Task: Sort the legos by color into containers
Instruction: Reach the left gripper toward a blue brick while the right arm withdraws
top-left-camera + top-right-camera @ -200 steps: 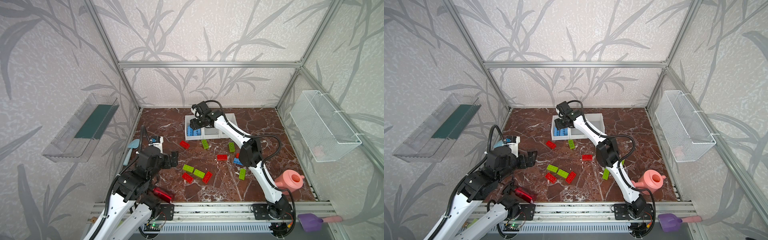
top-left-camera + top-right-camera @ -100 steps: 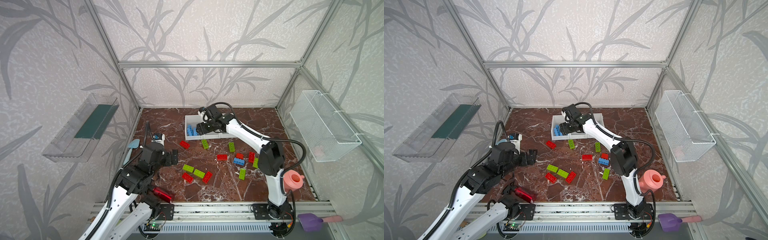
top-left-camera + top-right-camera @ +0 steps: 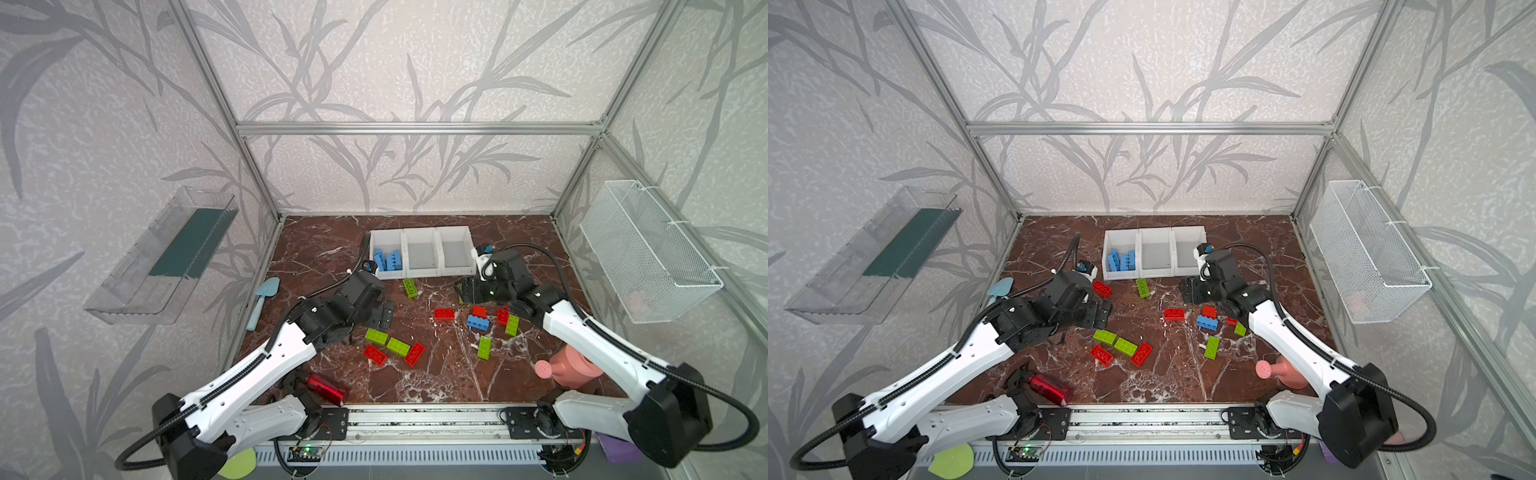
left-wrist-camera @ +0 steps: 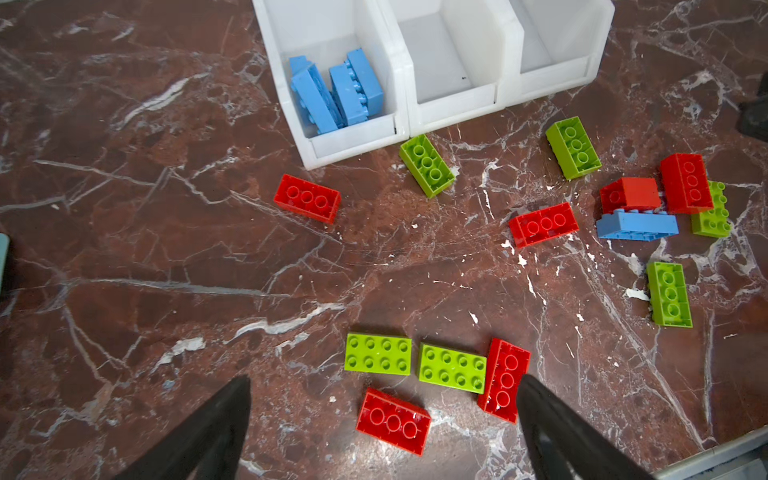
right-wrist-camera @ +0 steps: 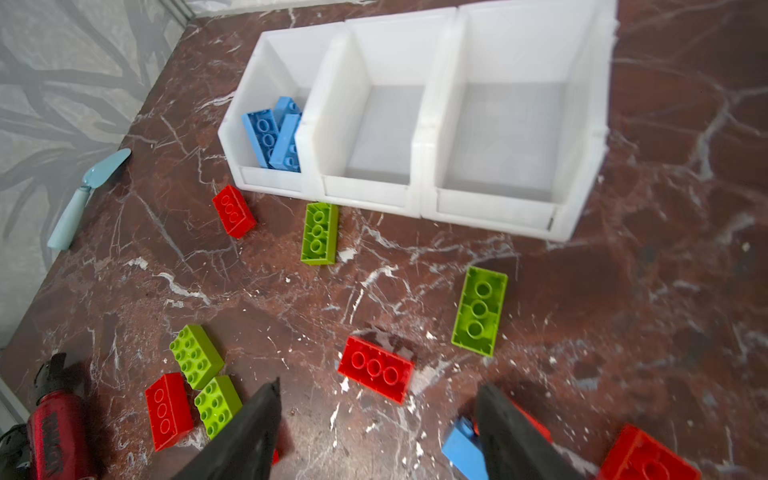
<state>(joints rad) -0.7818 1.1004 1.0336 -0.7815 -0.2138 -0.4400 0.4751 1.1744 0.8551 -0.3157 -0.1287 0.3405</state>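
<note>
A red-brown marble-patterned floor [image 3: 436, 374] with white veins fills the lower middle of both top views, boxed by aluminium framing [image 3: 415, 128] and walls [image 3: 395, 62] papered in grey leaves. A clear tray [image 3: 162, 266] hangs at left, a wire mesh basket [image 3: 648, 257] at right. The three white containers [image 3: 422, 272] sit at the floor's far centre. Blue legos [image 3: 388, 262] lie in the leftmost, while red legos [image 3: 444, 314], green legos [image 3: 398, 347] and one blue brick [image 3: 478, 322] lie scattered in front. The left gripper [image 4: 384, 381] and right gripper [image 5: 378, 387] hover with jaws spread, holding nothing.

2 arms [image 3: 266, 361]: white links, blk joints, blk ribbed cables [image 3: 324, 289], blk fingers [image 4: 208, 432].
</note>
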